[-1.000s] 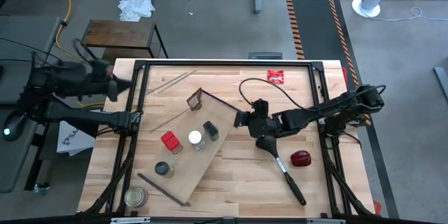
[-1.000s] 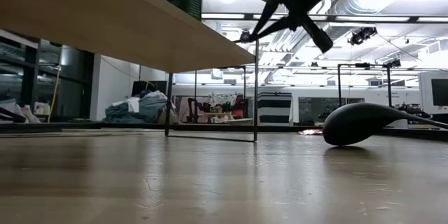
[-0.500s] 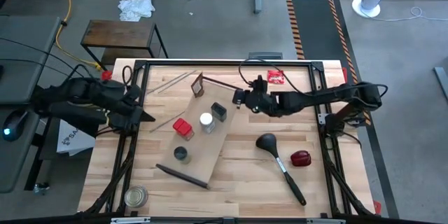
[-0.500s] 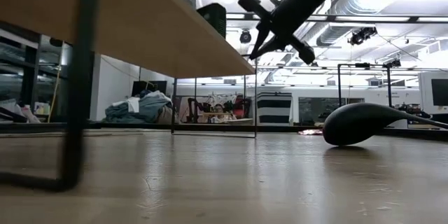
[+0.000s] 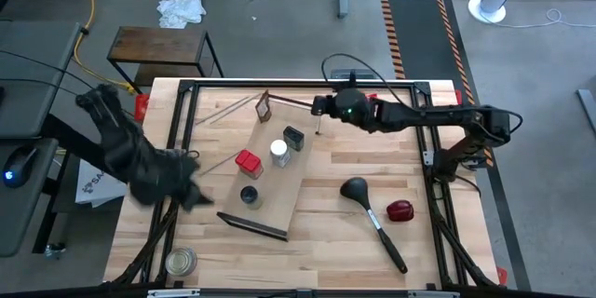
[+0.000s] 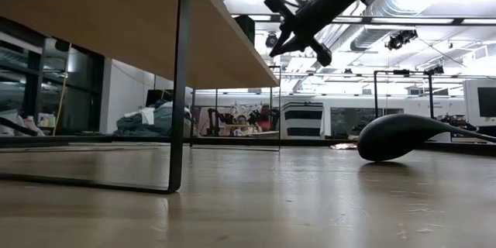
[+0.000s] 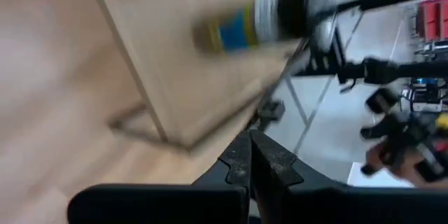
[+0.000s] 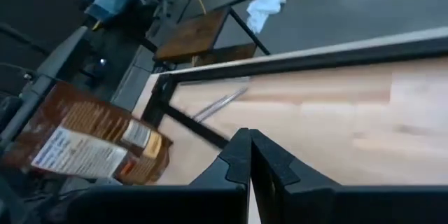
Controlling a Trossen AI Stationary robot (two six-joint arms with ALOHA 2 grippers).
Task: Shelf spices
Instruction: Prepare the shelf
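Plywood shelf [image 5: 276, 182] carries 4 spices; right claw [image 5: 318, 101] closed beside it

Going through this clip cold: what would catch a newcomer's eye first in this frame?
Probably the shelf, lying askew across the middle of the table with the red square tin, white-capped jar, small black box and dark-lidded glass jar on top. Next, the right gripper, shut, reaching over the shelf's far corner, and the left gripper, shut, near the table's left edge. A black ladle lies to the right.
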